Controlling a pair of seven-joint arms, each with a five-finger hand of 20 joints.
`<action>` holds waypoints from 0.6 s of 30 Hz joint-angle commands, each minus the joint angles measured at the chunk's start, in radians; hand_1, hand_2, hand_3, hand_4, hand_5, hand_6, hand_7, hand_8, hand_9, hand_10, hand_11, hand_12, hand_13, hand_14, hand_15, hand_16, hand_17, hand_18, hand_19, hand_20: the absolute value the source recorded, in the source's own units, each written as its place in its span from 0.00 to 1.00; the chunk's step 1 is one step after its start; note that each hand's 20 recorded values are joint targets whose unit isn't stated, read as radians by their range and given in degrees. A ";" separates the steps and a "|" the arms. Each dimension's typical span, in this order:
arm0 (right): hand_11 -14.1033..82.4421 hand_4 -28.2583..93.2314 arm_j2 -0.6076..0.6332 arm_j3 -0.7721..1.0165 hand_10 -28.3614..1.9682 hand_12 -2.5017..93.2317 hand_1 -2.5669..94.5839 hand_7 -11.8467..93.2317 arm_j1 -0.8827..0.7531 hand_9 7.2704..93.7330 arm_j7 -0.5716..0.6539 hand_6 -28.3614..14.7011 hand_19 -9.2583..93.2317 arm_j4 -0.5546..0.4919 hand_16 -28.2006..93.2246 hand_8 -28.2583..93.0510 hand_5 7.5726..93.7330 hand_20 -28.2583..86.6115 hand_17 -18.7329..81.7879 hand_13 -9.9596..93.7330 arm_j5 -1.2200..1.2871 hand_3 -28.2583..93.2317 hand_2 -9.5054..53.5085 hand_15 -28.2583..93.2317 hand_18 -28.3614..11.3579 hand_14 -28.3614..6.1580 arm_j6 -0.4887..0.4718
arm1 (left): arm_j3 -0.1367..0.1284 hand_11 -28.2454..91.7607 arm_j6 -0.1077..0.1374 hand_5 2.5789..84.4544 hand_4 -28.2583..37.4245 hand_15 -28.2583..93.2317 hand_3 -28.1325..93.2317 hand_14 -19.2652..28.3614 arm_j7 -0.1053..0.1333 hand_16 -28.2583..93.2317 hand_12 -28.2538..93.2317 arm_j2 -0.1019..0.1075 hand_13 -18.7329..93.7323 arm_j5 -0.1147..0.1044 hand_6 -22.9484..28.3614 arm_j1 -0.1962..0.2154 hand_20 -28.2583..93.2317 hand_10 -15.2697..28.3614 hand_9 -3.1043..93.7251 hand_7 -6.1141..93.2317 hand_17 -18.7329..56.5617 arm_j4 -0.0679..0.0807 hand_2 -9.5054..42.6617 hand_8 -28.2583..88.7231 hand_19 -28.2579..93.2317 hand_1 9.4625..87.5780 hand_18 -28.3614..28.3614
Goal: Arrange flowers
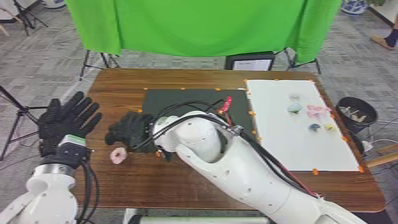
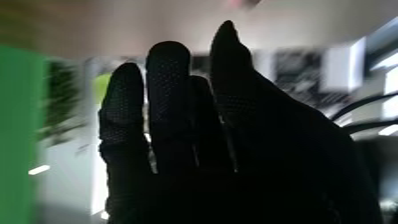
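Observation:
Over the left part of the table, my right hand is beside the dark mat. In the right wrist view, the fingers of the right hand are straight, and a small pink patch lies beyond the fingertips. Near that hand in the head view is a pink flower-like piece. My left hand is open at the table's left edge. On the white board lie a pale piece, a teal one, a pink one, a dark blue one and a yellow one.
My right forearm crosses the table and covers part of the mat; a red strip shows beside it. Orange markers line the mat and board. A black bin stands off the right edge, and a dark box is behind the far edge.

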 commanded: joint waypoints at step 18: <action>0.27 0.02 0.004 -0.134 0.65 0.12 0.56 0.30 0.018 0.33 0.146 0.62 0.83 0.028 0.48 0.10 0.40 0.61 0.47 0.61 -0.150 0.88 0.36 0.81 0.24 0.56 -0.049 | -0.008 0.41 0.005 0.56 0.00 0.55 0.84 0.77 -0.016 0.17 0.33 -0.005 0.42 0.004 0.66 -0.002 0.32 0.74 0.45 0.18 0.17 -0.004 0.50 0.18 0.55 0.18 0.79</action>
